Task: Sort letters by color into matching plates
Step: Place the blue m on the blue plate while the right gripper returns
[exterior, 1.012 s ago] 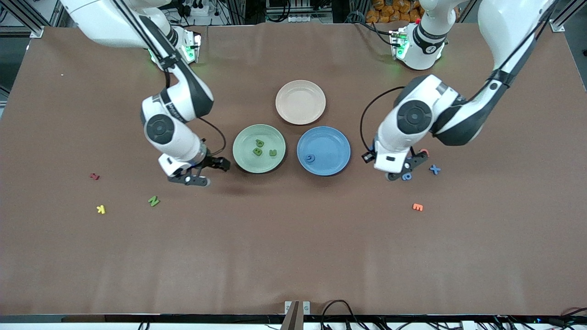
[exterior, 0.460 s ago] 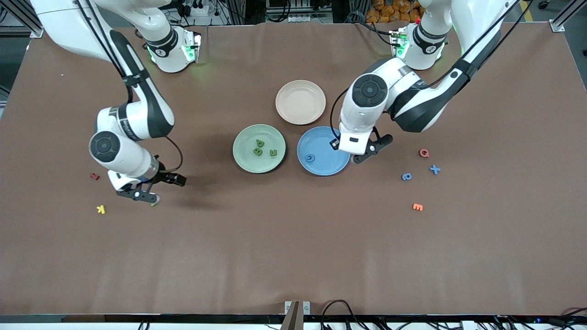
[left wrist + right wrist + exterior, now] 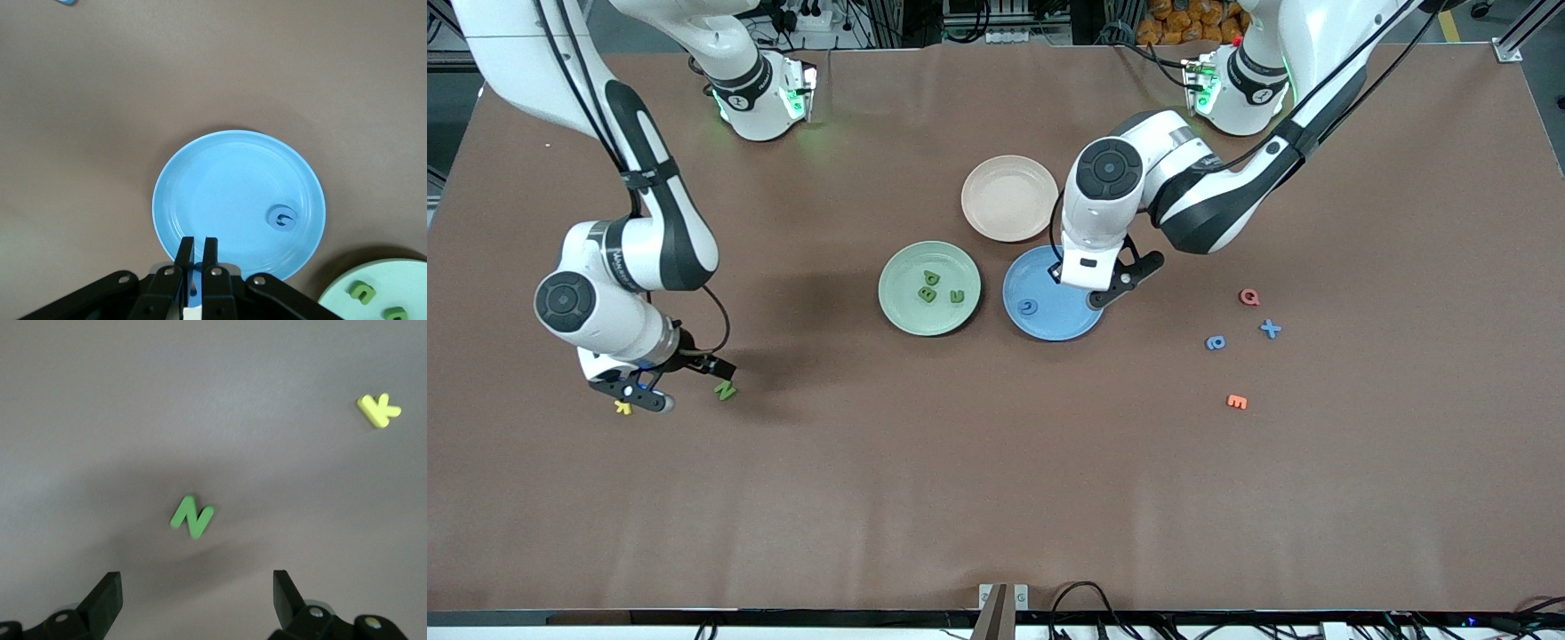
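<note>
3 green letters (image 3: 939,289) – green plate (image 3: 898,307); 1 blue letter (image 3: 1029,308) – blue plate (image 3: 1063,324)

I work in a robotics lab: a brown-covered table (image 3: 996,498), aluminium frame posts (image 3: 480,36) at its corners, and cables (image 3: 1085,596) along its edge.

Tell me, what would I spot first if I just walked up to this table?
Probably the two big white arms. The left gripper hangs over the blue plate with its fingers pinched on a small blue letter, and one blue letter already lies in that plate. Toward the right arm's end of the table, the right gripper is open above a green N, with a yellow K nearby.
</note>
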`<move>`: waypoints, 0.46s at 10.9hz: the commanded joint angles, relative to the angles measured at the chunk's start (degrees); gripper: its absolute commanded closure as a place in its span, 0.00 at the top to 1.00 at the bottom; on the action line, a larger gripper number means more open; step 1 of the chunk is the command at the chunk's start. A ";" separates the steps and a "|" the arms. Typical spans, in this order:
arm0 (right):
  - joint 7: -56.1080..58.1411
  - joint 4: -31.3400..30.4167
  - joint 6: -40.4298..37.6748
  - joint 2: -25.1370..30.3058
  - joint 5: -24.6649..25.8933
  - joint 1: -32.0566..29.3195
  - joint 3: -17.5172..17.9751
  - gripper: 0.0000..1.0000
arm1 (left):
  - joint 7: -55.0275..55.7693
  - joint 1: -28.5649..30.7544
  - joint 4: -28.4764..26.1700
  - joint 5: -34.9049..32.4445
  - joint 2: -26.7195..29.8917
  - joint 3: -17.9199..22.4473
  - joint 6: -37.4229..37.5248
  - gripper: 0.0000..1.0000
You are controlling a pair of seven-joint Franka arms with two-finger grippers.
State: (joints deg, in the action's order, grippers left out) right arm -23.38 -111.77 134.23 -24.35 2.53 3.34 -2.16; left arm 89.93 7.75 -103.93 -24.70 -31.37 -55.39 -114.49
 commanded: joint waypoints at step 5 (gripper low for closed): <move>0.71 10.16 -0.37 -8.69 -1.30 -4.13 0.92 1.00 | 3.68 -10.12 4.70 -3.06 -2.82 7.92 -0.12 1.00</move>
State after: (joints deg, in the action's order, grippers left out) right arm -23.37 -105.14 134.24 -29.94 2.50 0.44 -2.18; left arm 92.71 -1.22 -101.10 -24.72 -32.59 -48.84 -114.78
